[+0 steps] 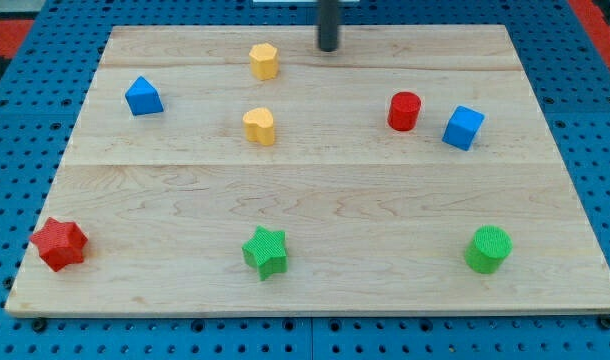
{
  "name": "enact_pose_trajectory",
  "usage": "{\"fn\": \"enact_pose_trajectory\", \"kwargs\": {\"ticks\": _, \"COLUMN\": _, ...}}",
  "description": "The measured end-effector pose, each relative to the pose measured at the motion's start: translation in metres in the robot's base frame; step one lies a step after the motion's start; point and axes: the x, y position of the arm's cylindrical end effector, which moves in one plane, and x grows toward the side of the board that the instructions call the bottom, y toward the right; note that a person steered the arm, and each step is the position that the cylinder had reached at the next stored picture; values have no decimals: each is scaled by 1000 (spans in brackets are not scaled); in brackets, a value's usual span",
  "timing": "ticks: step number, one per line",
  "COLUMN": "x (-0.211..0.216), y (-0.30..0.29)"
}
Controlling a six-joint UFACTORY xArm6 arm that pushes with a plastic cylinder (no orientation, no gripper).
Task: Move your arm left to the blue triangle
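1. Up far, my tip (328, 48) on the bench (315, 200), just right of the yellow hexagon (264, 60); no claw, just a rod.
2. Well left, nearer: blue triangle (143, 96), untouched.
3. Between them, yellow hexagon (259, 126).

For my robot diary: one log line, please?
my tip: top edge | blue triangle: far left, untouched | yellow hexagon: between them

The board (315, 190) is pale, matt, grained wood; the blue triangle (143, 96) looks like smooth matt plastic.
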Motion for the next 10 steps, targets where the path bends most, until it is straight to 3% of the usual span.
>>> {"fn": "enact_pose_trajectory", "kwargs": {"ticks": 1, "x": 26, "y": -36}}
{"fn": "enact_pose_trajectory", "kwargs": {"ticks": 4, "x": 30, "y": -224}}
{"fn": "enact_pose_trajectory", "kwargs": {"ticks": 6, "x": 31, "y": -167}}
{"fn": "enact_pose_trajectory", "kwargs": {"ticks": 8, "x": 109, "y": -153}}
{"fn": "enact_pose_trajectory", "kwargs": {"ticks": 10, "x": 126, "y": -156}}
